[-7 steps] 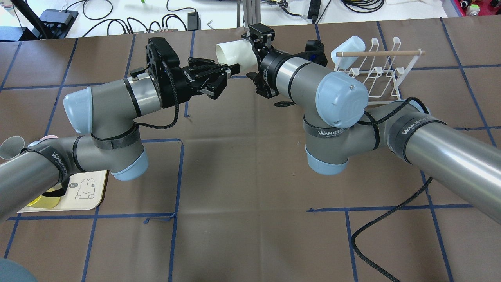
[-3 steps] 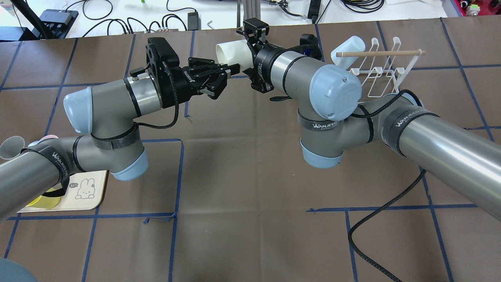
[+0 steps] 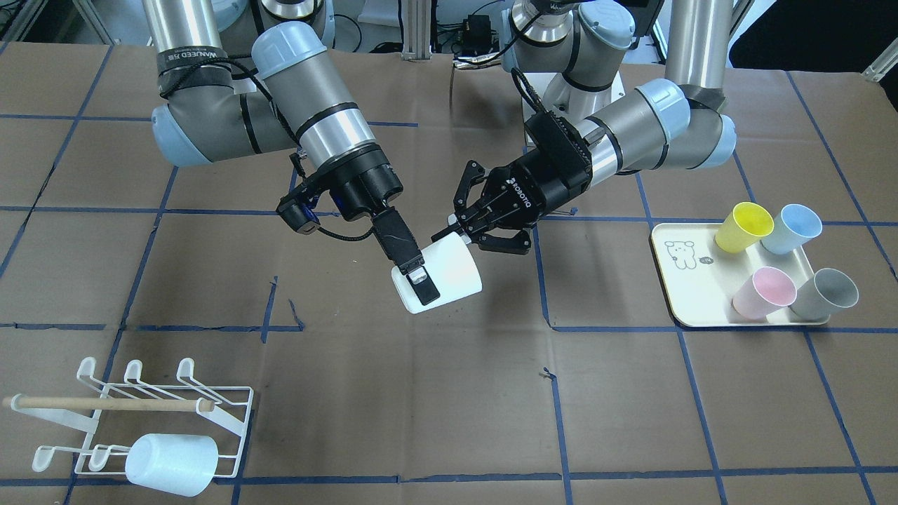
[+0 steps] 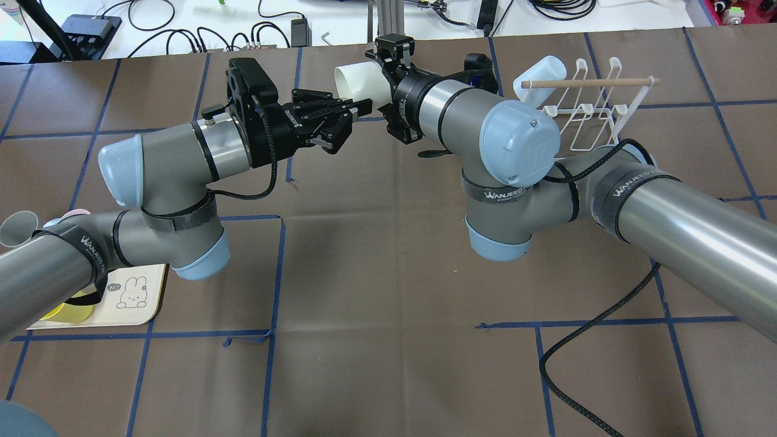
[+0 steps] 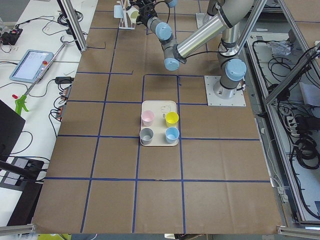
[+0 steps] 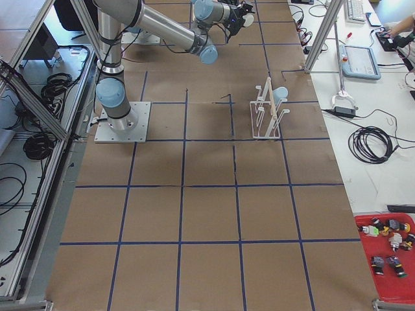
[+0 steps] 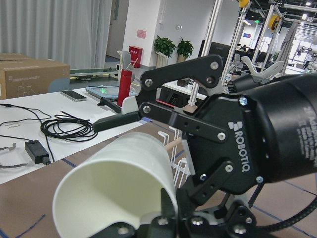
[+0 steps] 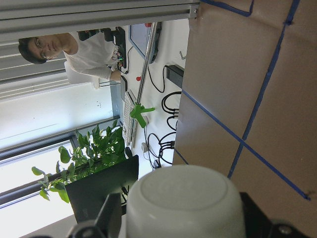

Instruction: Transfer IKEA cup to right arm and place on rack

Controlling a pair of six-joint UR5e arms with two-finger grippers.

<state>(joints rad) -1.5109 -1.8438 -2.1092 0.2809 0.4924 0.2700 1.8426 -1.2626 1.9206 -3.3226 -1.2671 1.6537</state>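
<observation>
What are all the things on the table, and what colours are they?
White cup: one, held in the air mid-table.
Pale blue cup: one, lying on the rack.
Rack: one, white wire with a wooden dowel, on the robot's right side.
Tray: one, cream, on the robot's left side.
Cups on the tray: four, yellow, blue, pink, grey.
Table: one, brown with blue tape lines.
Right gripper: black, closing on the white cup's base.
Left gripper: black, shut on the cup's rim.

Brown worktop (image 3: 435, 393) with blue tape grid carried the white rack (image 3: 210, 414) my right side, cream tray (image 3: 691, 294) my left.
</observation>
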